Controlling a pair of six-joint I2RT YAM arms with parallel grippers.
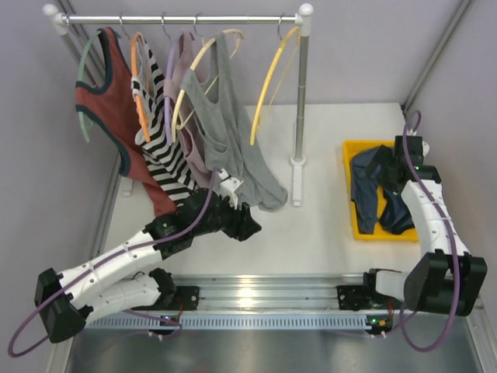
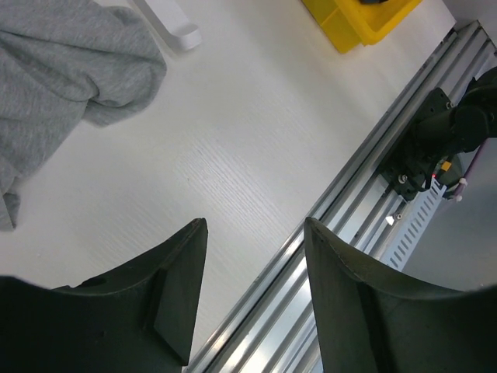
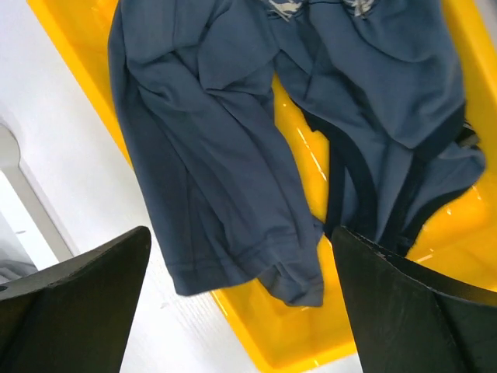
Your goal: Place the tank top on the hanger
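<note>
The slate-blue tank top (image 1: pixel 371 189) lies crumpled in a yellow bin (image 1: pixel 351 148) at the right, one part draped over the bin's left rim. In the right wrist view the tank top (image 3: pixel 225 148) fills the bin (image 3: pixel 295 342), with dark trim and a bit of pale print at the top. My right gripper (image 1: pixel 388 167) is open and empty, just above the tank top (image 3: pixel 241 233). The bright yellow hanger (image 1: pixel 272 85) hangs empty at the right end of the rail. My left gripper (image 1: pixel 250 225) is open and empty over the table (image 2: pixel 255 225), below the hanging clothes.
The rail holds a rust-red tank top (image 1: pixel 105 93), a striped top (image 1: pixel 159 132) and a grey tank top (image 1: pixel 233 140) on other hangers. The rack pole (image 1: pixel 301 101) stands between hanger and bin. An aluminium rail (image 1: pixel 256 291) runs along the near edge. The grey hem (image 2: pixel 70 62) rests on the table.
</note>
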